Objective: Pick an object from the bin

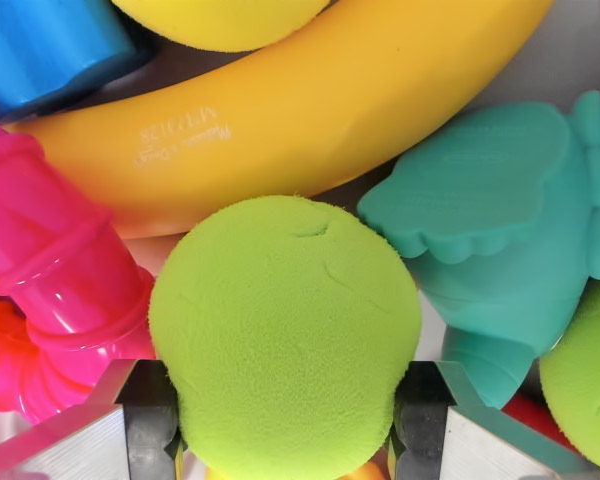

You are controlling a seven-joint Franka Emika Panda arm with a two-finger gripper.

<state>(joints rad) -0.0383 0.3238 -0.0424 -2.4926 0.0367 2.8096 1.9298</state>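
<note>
Ball: one green fuzzy ball (285, 335) in the lower middle, between the two fingers (152, 420).
Pincer: the pincer (285, 425) is clenched on the ball, one finger touching each side.
Banana: one yellow banana (280, 115) just behind the ball.
Other toys: one teal figure (500, 230) at the wrist view's right, one pink tube (50, 270) at the left, one blue piece (45, 45) top left.
Second green ball: one (585, 385), partly visible, right edge.

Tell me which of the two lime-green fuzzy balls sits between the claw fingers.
The large central green ball, flanked by both metal fingers of the claw. The other green ball lies cut off at the wrist view's right edge.
</note>
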